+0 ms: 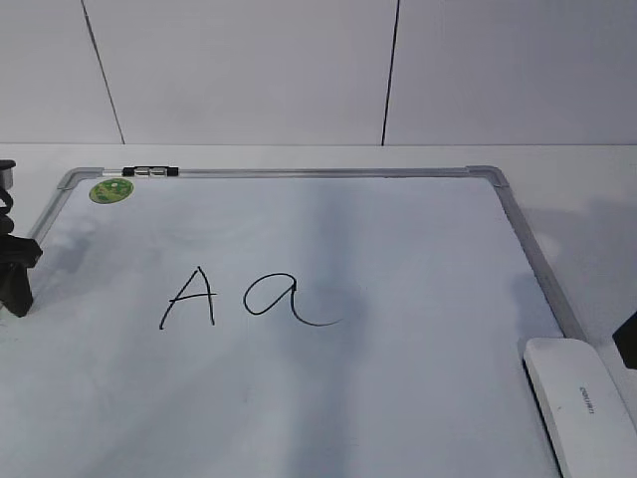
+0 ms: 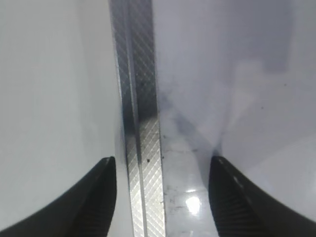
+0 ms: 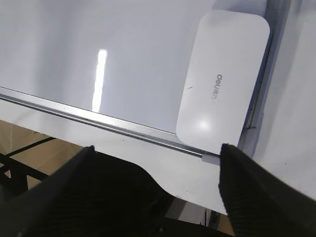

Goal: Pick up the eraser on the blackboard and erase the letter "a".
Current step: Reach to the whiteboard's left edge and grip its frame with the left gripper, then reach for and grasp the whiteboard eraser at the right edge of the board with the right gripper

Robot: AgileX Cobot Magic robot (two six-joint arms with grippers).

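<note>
We see the eraser [image 1: 582,403] lying at the lower right of the whiteboard [image 1: 299,398], well apart from the letter "a" [image 1: 284,299] near the centre. Both our left hand [image 2: 163,197] and right hand [image 3: 158,192] hang with fingers apart, holding nothing.

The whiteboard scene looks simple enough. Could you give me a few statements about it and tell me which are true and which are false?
1. The eraser lies at the whiteboard's right edge. True.
2. The right tool is clamped on the eraser. False: its fingers are spread, with the eraser lying untouched beyond them.
3. The letter "a" has been wiped away. False: it is whole, to the right of the capital "A".
4. A round green sticker sits near the board's far left corner. True.
5. The left tool is open above the board's metal frame. True.
</note>
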